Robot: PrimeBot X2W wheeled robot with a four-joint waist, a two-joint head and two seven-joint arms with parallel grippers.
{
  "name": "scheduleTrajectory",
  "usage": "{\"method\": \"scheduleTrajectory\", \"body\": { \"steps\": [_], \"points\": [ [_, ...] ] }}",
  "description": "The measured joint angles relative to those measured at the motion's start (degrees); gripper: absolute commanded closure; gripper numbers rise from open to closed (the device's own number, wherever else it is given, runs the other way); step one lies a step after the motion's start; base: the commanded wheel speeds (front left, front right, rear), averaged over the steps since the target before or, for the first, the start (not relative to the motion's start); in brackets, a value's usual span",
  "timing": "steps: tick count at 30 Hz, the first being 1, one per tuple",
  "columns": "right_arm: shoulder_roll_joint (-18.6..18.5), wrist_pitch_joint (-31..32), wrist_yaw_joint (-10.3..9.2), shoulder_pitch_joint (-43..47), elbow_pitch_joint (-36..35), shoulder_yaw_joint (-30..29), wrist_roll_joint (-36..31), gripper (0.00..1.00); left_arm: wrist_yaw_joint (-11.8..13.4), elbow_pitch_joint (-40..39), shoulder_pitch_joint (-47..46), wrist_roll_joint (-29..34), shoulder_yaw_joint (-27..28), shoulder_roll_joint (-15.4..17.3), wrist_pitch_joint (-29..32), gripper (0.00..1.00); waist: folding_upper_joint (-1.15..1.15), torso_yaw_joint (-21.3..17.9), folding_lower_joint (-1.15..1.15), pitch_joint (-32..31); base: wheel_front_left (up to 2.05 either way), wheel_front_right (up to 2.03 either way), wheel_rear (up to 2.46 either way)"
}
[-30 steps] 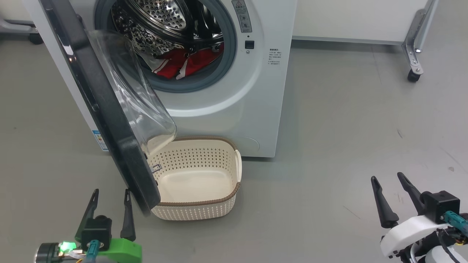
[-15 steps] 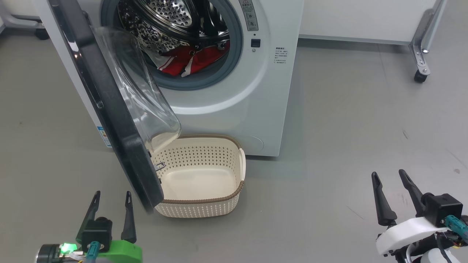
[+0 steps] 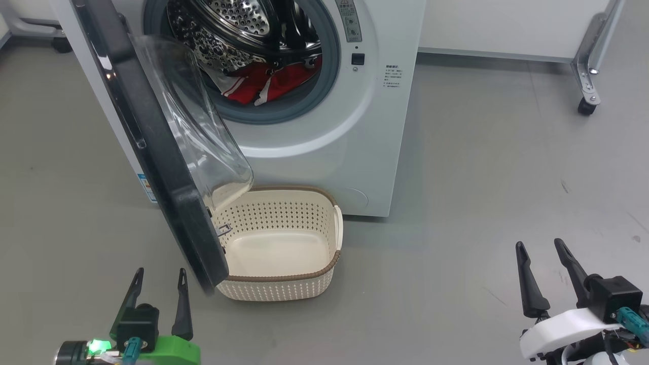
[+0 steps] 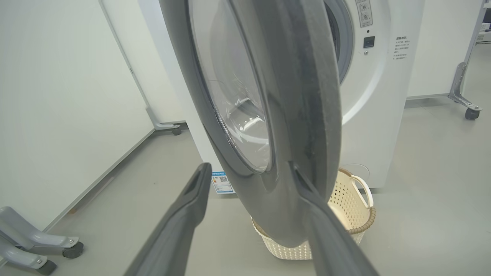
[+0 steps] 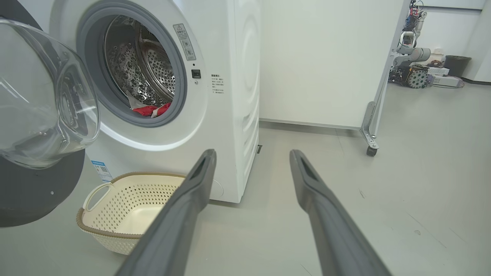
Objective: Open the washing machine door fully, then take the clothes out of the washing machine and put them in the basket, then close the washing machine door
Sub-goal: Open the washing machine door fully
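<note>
**Door part open, clothes in drum, both grippers empty**

Clothes point(image 3: 263, 83): red and red-and-white, bunched at the bottom of the drum point(image 3: 238, 25), just behind the grey gasket point(image 3: 324, 76). None are in the basket.

Door point(image 3: 152, 152): swung out on its left hinge, standing edge-on to the head camera. The glass bowl point(image 3: 203, 126) faces the opening. It is open well short of flat against the washer point(image 3: 355, 152) front.

Basket point(image 3: 279, 291): on the floor point(image 3: 456, 203), hard against the washer's base and below the opening. In the head view the door's lower edge covers the basket's left side. Blue sticker point(image 3: 147, 187) is low on the washer front, left of the door.

Left gripper point(image 3: 160, 272): fingers spread, nothing between them, low and just left of the door's bottom edge. In the left wrist view the black ring looms right ahead of the fingertips; contact cannot be told.

Right gripper point(image 3: 538, 244): fingers spread and empty, over bare floor, well apart from washer and basket.

A castor frame point(image 3: 588, 76) stands at far right.
</note>
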Motion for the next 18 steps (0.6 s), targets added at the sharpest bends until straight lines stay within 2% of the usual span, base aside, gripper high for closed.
{"method": "scheduleTrajectory", "body": {
  "steps": [18],
  "points": [
    [1.51, 0.0, 0.0, 1.33, -1.1, -1.12, -2.37, 0.0, 0.0, 0.05, 0.02, -0.01, -0.75, -0.01, 0.0, 0.0, 0.0, 0.31, 0.0, -0.07, 0.0, 0.0, 0.0]
  ]
}}
